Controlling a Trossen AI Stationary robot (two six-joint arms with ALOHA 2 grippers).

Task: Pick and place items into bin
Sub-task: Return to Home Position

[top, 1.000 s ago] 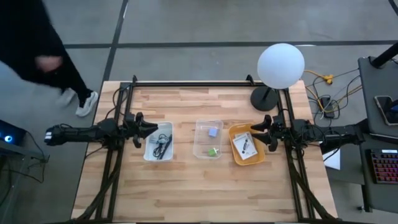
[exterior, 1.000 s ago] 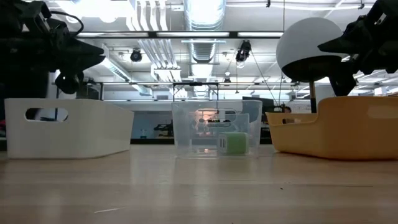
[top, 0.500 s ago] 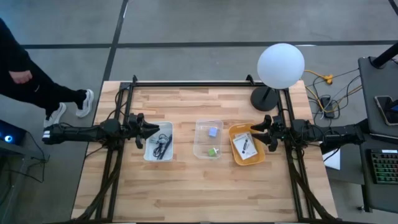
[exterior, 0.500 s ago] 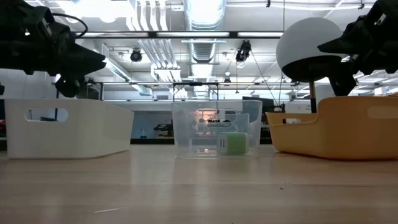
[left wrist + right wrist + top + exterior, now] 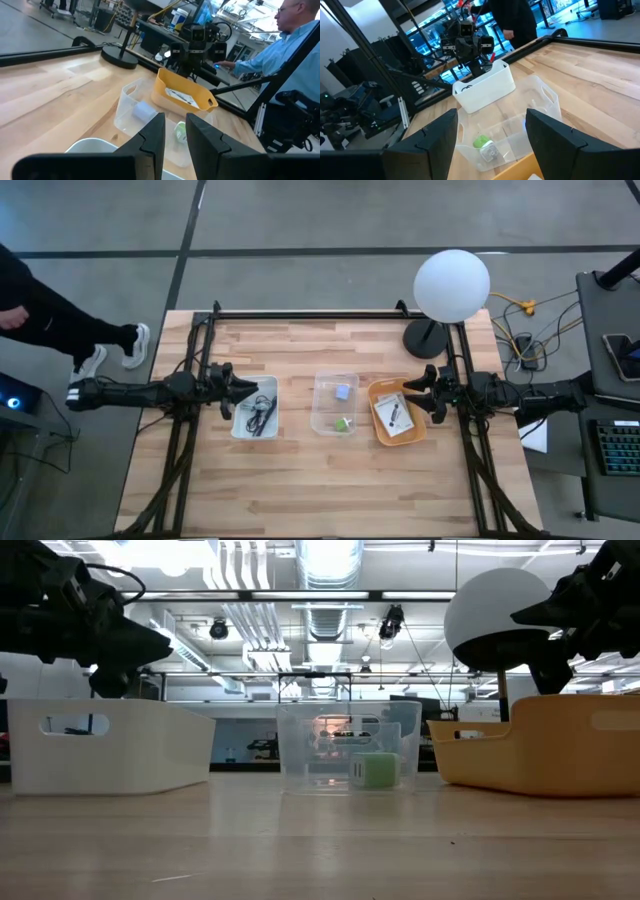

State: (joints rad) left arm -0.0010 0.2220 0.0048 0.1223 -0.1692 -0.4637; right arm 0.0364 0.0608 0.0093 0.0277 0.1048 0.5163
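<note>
On your table, the white bin, transparent bin and yellow bin hold the items. The step looks like homing. The left gripper hovers at the white bin's outer edge, fingers narrowly apart and empty. The right gripper hangs beside the yellow bin, half open and empty. Next, lift both clear. The black cable lies in the white bin, and the cube and green piece in the transparent one.

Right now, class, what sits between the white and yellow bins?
The transparent bin, holding a green piece and a blue cube, as the high view shows.
</note>
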